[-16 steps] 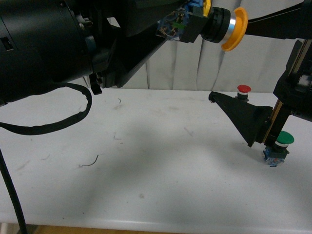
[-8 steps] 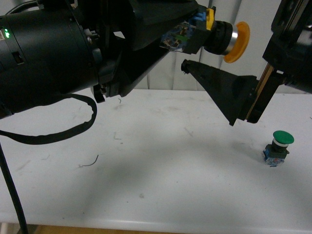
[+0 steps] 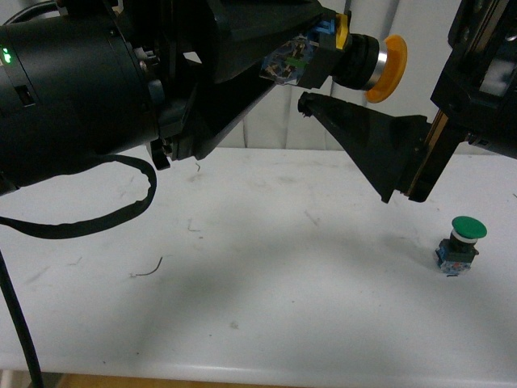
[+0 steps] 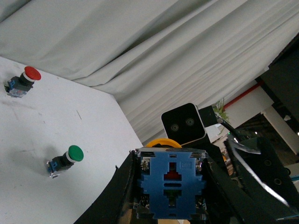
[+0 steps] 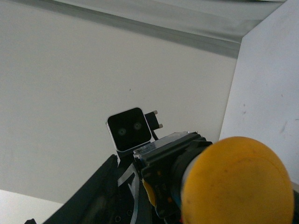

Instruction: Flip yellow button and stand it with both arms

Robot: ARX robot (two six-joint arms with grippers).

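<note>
Left tool (image 3: 300,58), at the end of the bulky black left arm, is clamped on the blue contact block at the base of the small yellow-capped push-button switch (image 3: 365,61). The switch is carried high above the white bench (image 3: 266,267), its axis roughly level and its cap towards the right arm. Right tool (image 3: 367,137) appears to stand apart. Only its lower black wedge-shaped finger shows, just beneath the switch body and seemingly not touching it, while the other finger is out of view. In the right wrist view the domed cap (image 5: 238,179) faces the camera at close range.

The switch looks rigid and compact, of hard plastic and metal, and probably light. The smooth domed cap and round silver collar would likely slip or roll between flat pads. The flat-sided block in the left wrist view (image 4: 170,186) gives the surer hold. A receiving hold across the black body behind the collar would leave the base free for standing. The wide cap may make it top-heavy. A green-capped button (image 3: 462,242) and a red-capped button (image 4: 23,80) stand upright on the bench, well apart from the transfer.
</note>
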